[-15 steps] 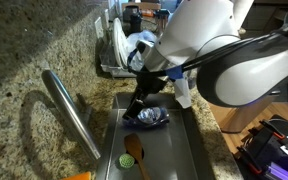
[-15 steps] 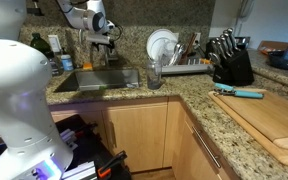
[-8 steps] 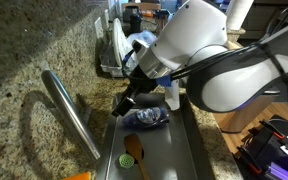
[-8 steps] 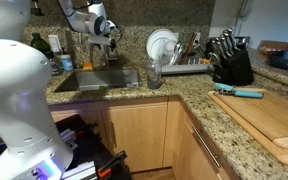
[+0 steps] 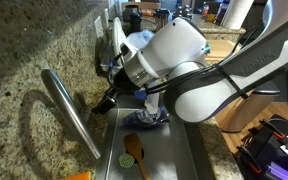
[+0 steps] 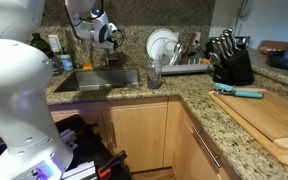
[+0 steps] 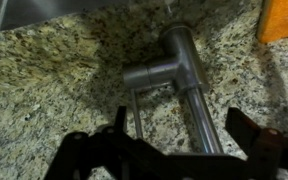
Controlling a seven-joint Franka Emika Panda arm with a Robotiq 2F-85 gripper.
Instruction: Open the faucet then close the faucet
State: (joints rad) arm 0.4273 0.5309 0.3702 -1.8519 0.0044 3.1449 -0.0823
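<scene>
At the wrist alone, the faucet (image 7: pixel 187 52) shows its slim lever (image 7: pixel 134 108).

One faucet (image 7: pixel 191 88), one sink (image 6: pixel 96 80), one dish rack (image 6: pixel 184 68), one knife block (image 6: pixel 230 64), and two cutting boards (image 6: pixel 271 116) out there.

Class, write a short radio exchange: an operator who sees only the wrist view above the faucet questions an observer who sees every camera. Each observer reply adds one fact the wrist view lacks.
Operator: I see the faucet, its lever and my open claw. What is in the sink?
Observer: It holds something blue and crumpled and what looks like a wooden spoon.
Operator: What stands beside the sink?
Observer: A dish rack holding white plates, on the counter.
Operator: Anything farther along?
Observer: A knife block, then two cutting boards.
</scene>
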